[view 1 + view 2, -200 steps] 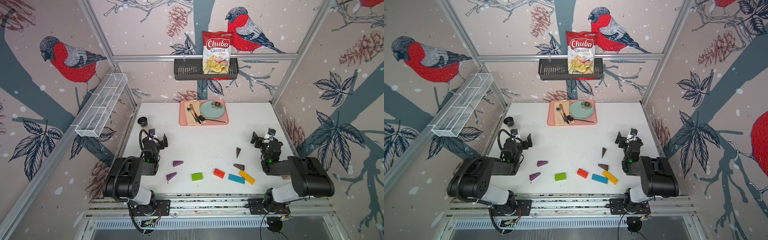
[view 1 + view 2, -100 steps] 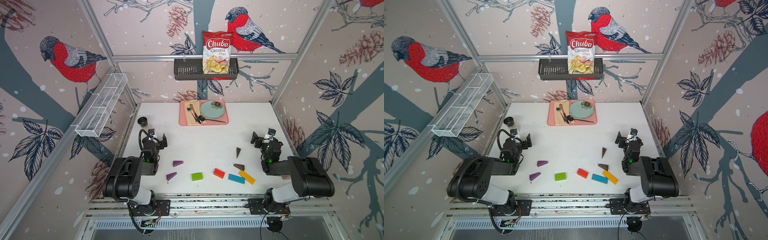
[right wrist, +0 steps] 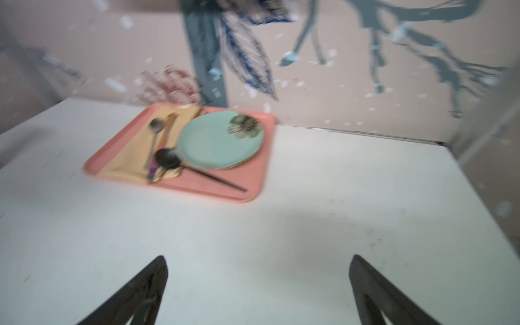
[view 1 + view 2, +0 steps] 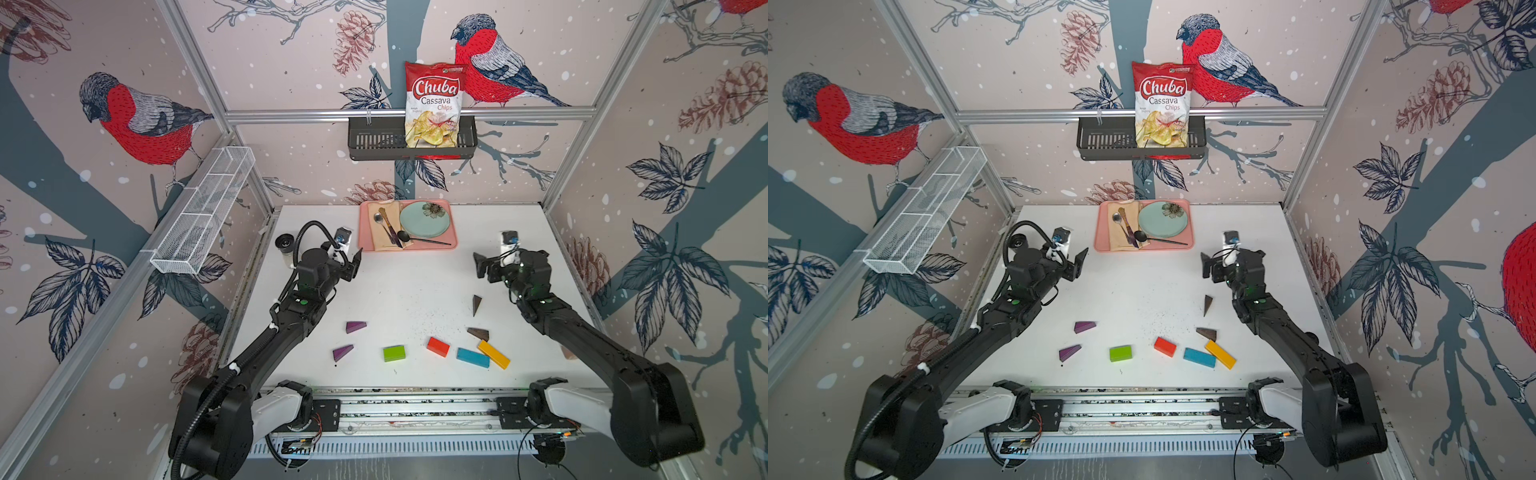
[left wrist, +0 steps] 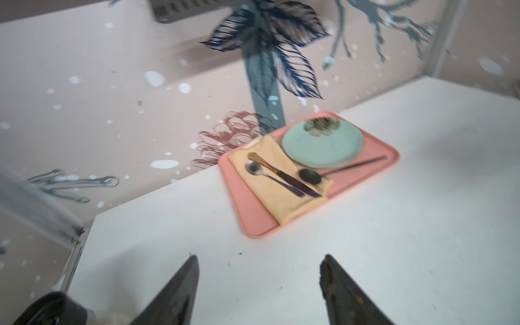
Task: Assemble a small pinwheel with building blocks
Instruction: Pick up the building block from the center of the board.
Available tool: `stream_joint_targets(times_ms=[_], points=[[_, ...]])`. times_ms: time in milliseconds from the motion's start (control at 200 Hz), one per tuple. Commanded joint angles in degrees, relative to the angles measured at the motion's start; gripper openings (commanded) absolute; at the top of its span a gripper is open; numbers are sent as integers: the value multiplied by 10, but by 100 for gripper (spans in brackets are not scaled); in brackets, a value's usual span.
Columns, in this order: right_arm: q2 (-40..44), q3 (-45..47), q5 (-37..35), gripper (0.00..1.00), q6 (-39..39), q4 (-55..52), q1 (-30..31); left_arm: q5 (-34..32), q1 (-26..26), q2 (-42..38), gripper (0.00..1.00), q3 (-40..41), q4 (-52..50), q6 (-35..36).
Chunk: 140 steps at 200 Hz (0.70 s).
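Left claw point(image 5: 260, 257) stands partly spread, right claw point(image 3: 259, 256) wide, both apparently empty, near the pink tray point(image 4: 432, 247). The building blocks point(image 4: 394, 353) lie scattered on the surface point(image 4: 415, 291) well apart from the tray, on the near side of both claws; purple wedges point(image 4: 356, 326) nearer the left arm.

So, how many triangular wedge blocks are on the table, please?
4: far purple wedge and near purple wedge left of the green brick; far brown wedge and near brown wedge beyond the yellow bar.
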State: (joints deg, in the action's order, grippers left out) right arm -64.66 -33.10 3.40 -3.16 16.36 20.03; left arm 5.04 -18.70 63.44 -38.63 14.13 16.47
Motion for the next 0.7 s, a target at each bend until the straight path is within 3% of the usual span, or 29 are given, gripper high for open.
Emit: stream_joint_targets(times_ms=[0, 85, 175, 320, 525, 595, 695], points=[[56, 13, -44, 100, -44, -107, 85, 90, -34, -49, 63, -3, -173, 155], [112, 36, -36, 100, -68, -126, 140, 159, -40, -119, 63, 6, -242, 215], [161, 66, 27, 98, -106, -133, 161, 239, -56, -171, 59, 2, -354, 284], [199, 63, 34, 99, -123, -190, 161, 220, -124, -168, 59, -7, -536, 363], [238, 45, 6, 100, -137, -240, 162, 272, -152, -115, 59, 18, -571, 447], [244, 28, 31, 100, -144, -262, 167, 249, -165, -84, 56, 19, -603, 479], [229, -5, 35, 100, -167, -319, 212, 201, -202, -85, 56, 11, -600, 440]])
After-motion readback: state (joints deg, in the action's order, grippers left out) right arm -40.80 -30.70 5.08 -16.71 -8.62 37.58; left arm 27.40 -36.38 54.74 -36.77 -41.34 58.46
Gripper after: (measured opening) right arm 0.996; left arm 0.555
